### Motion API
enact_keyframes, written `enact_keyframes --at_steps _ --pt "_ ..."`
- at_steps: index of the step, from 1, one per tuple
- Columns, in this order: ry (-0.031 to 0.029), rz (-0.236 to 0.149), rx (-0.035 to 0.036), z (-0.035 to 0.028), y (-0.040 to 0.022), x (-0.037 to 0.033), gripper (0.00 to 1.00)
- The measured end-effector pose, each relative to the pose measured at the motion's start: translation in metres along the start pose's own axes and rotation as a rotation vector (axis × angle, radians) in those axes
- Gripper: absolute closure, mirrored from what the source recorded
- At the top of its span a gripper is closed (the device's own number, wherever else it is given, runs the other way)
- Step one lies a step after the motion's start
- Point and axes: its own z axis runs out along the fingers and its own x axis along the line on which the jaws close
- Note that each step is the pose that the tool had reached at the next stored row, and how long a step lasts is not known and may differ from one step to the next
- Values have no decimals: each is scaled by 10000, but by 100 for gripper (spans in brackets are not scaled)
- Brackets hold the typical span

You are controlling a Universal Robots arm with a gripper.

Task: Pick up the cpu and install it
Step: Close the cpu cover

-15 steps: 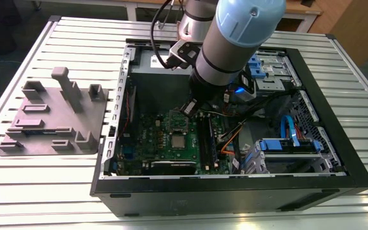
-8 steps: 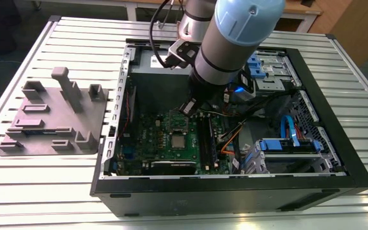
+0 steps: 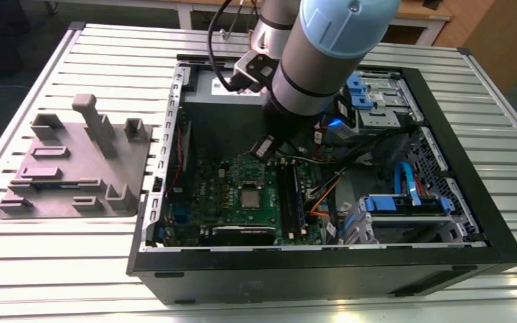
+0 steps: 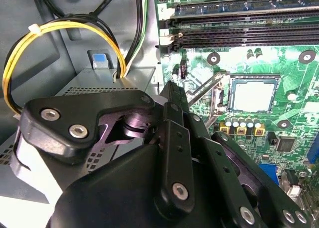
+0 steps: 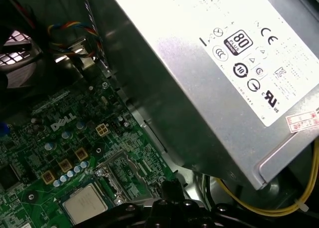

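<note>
Inside the case [image 3: 438, 168], both wrist views show the cpu [image 4: 252, 96] [image 5: 84, 203] seated.

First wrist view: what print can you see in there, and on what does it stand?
On the silver side of the power supply: certification marks and fine print, too small to read.
On the motherboard: white logo lettering and tiny component codes, too small to read.
On the cpu: nothing I can make out.

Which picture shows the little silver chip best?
The second wrist view: the chip lies flat in its socket on the green board, seen whole. The first wrist view shows it slanted near the edge; the exterior view shows it tiny.
</note>
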Motion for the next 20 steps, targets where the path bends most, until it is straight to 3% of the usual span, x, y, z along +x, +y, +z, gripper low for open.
enact_keyframes --at_steps 20 --pt "5 1 1 -56 24 2 89"
